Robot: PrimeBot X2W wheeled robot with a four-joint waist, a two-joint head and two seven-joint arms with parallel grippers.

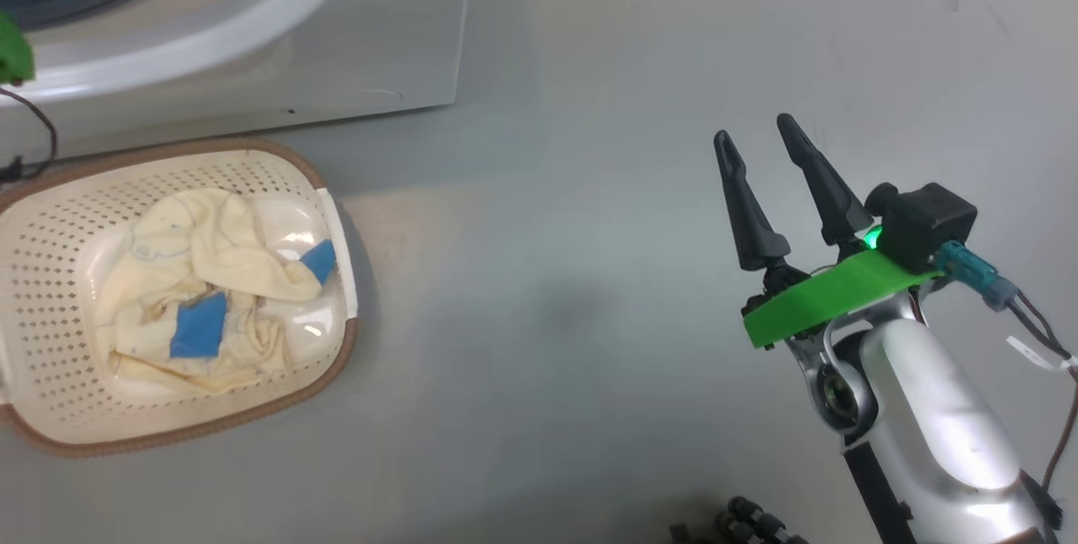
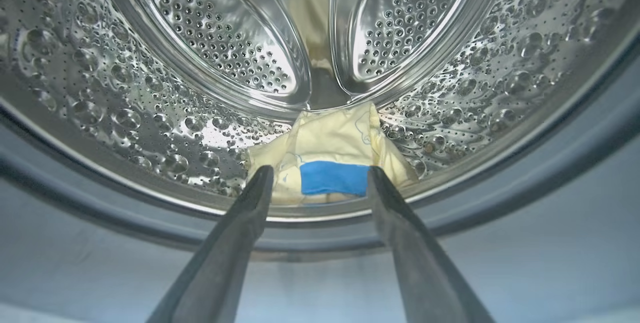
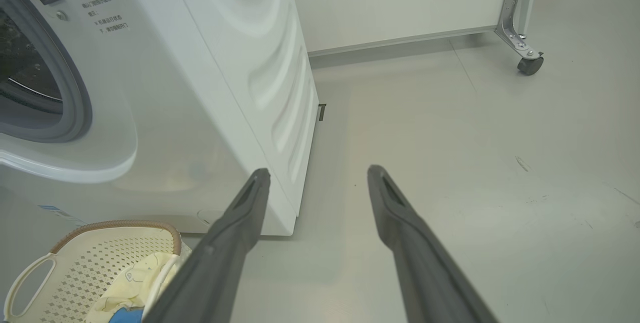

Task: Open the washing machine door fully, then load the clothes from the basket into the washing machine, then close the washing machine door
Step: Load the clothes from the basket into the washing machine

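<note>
At the left, the left gripper (image 2: pixel 320 170) is pointed into the mouth of the washing machine (image 1: pixel 379 39), its fingers spread apart with nothing clamped between them. Inside the steel drum (image 2: pixel 125 113), a cream-yellow cloth (image 2: pixel 330 135) with a blue patch is seen lying at the bottom, framed between the two fingertips. Whether it is touched by them cannot be told. A grey seal (image 2: pixel 550 173) is seen round the drum's opening.

On the floor (image 1: pixel 589 317), just in front of the machine, the basket (image 1: pixel 50 409) is set. Crumpled clothes (image 1: pixel 202 274), cream-yellow with two blue patches, are held in it, and part of its bottom is covered by them.

Further right, well apart from the basket, the right gripper (image 1: pixel 754 129) is held above the floor, its fingers parted and empty.
</note>
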